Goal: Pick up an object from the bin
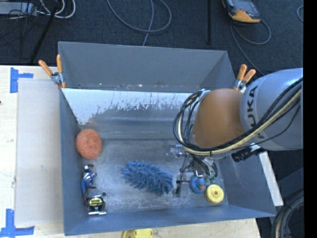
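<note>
The end effector (187, 181) is low in the grey metal bin (148, 108), near the front right corner of its floor, under the arm's orange wrist cover (218, 118). Its tip is dark and partly masked by cables, so I cannot tell whether it is open or closed, and nothing can be seen gripped in it. Nearest is a small blue round thing (198, 184), just beside the tip on the view's right, perhaps touching. A yellow round cap-like thing (214, 194) lies next to that, toward the corner. On the other side a blue bristly brush-like thing (147, 176) spreads across the middle of the floor, one end close to the tip. Well apart, along the view's left, lie an orange scouring ball (89, 143), a small blue figurine (88, 180) and a yellow and black tape measure (96, 204). I judge the task to be at the reach: no grasp shows and nothing is lifted, so closing on one thing and raising it clear are left
</note>
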You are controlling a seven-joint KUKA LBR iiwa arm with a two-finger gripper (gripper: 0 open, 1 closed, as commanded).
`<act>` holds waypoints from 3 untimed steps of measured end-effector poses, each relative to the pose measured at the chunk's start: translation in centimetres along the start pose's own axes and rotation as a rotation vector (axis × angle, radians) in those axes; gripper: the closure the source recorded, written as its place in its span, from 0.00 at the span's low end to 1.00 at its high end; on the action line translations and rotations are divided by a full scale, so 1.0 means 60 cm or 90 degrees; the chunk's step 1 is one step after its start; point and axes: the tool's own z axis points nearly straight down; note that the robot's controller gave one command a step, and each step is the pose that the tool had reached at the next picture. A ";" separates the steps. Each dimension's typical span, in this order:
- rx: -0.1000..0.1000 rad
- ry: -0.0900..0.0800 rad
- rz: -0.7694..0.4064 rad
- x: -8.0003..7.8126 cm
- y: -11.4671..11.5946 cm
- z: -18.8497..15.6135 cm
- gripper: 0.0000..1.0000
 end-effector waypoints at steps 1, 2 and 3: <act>0.000 -0.005 0.000 -0.003 0.000 -0.007 0.00; 0.000 -0.009 0.034 -0.026 0.035 0.046 0.00; 0.000 -0.006 0.072 -0.059 0.089 0.097 1.00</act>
